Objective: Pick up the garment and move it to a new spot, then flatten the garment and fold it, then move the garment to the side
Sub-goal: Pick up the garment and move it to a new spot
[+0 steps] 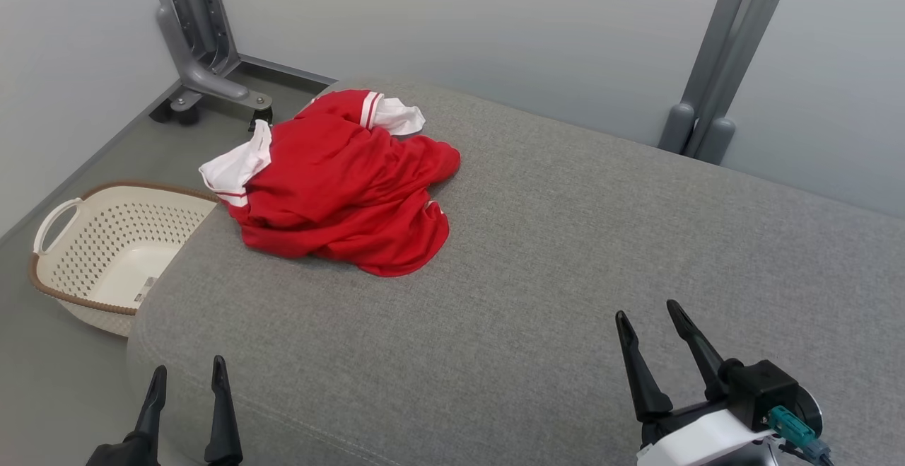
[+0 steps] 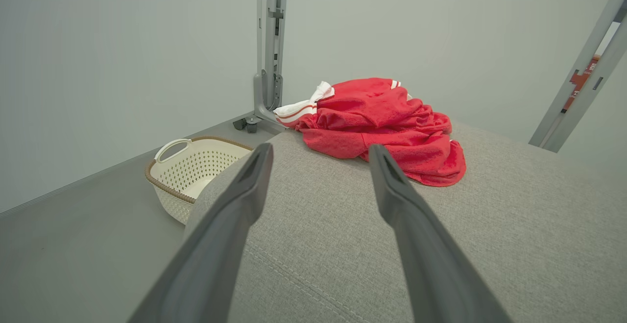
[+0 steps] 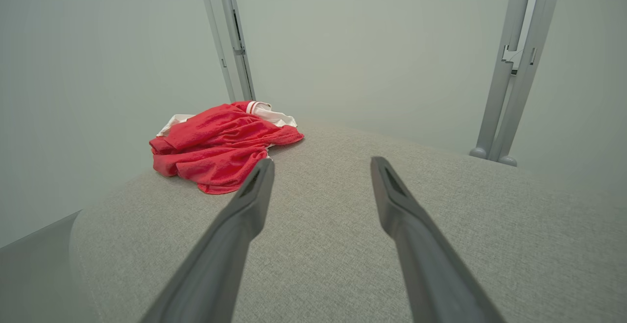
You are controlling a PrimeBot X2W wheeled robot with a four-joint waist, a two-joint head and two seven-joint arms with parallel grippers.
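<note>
Over at the far left corner of the grey cushion (image 1: 565,275) sits the garment (image 1: 339,183), a red top with white striped trim, bunched up in a heap and nowhere near flat. Basically nothing on the to-do list looks started yet.

Left gripper (image 1: 187,374) is down at the near left edge, fingers spread wide, nothing in them. Right gripper (image 1: 650,317) is at the near right, same deal: wide apart and empty. Both are well apart from the garment, which lies between them and the back wall. From the left wrist cam the heap (image 2: 387,127) is straight ahead past the fingertips; from the right wrist cam it's (image 3: 220,146) off to the left.

A white basket (image 1: 106,254) is on the floor just beside the cushion's left end, looks empty apart from a small label or tag inside.

So my read: pick-up, move, flatten, fold and the shove to the side are all left to do. First job is reaching across to that heap.
</note>
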